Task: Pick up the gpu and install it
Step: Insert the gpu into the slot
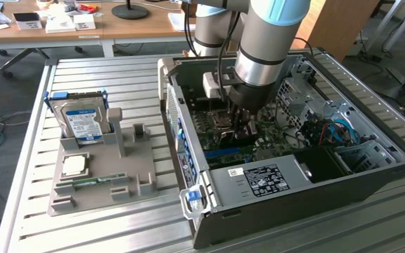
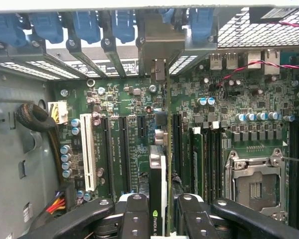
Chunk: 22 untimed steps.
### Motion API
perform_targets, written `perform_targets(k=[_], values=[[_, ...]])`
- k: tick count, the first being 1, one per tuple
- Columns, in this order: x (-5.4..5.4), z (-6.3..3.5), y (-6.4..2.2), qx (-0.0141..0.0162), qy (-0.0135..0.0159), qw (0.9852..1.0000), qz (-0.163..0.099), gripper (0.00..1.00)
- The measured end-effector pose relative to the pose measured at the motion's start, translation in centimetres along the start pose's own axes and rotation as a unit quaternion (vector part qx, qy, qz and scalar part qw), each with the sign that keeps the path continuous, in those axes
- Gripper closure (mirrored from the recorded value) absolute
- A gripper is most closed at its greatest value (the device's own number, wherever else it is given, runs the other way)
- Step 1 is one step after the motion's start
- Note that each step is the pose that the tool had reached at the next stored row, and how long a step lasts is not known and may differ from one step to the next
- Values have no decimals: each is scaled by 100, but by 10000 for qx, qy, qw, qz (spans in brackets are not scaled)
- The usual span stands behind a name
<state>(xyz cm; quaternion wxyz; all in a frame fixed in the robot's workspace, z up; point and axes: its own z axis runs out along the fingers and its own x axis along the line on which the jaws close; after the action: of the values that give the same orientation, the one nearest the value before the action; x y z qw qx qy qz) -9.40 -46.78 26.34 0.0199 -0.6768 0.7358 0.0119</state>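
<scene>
Item: gpu (image 2: 157,169). Stands edge-on inside the open case (image 1: 371,174), over the expansion slots of the motherboard (image 2: 114,99), its metal bracket end at the rear slot openings. Whether it is seated cannot be told.
Gripper (image 2: 161,201): pinching the gpu, one black finger (image 2: 137,214) flat against each face, arm reaching down into the case.
Also present, on the holder (image 1: 100,203) beside the case: hard drive (image 1: 83,124), CPU (image 1: 74,166), RAM stick (image 1: 90,182).

Your exterior view looks down from high and well back at the table (image 1: 118,232) and open case (image 1: 294,205); your wrist view sits close, staring past the gripper (image 2: 162,219) onto the motherboard (image 2: 189,99), which both views share
</scene>
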Motion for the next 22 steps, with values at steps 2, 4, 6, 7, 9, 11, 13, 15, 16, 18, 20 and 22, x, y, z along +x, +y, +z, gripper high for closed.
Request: perform_targets(k=[2, 4, 6, 7, 9, 11, 13, 15, 16, 18, 20, 22], values=[[0, 0, 0, 2, 2, 10000, 51, 73], [0, 1, 0, 4, 3, 10000, 76, 73], [0, 1, 0, 4, 2, 10000, 78, 73], [0, 1, 0, 4, 2, 10000, 79, 73], [0, 3, 0, 6, 11, 10000, 79, 73], [0, 2, 0, 7, 28, 10000, 79, 73], [0, 2, 0, 8, 41, 10000, 78, 73], [0, 2, 0, 8, 52, 10000, 78, 73], [0, 2, 0, 9, 57, 10000, 78, 73], [0, 4, 0, 10, 68, 9999, 78, 73], [1, 12, 0, 10, 73, 9999, 78, 73], [1, 20, 0, 10, 73, 9999, 78, 73]])
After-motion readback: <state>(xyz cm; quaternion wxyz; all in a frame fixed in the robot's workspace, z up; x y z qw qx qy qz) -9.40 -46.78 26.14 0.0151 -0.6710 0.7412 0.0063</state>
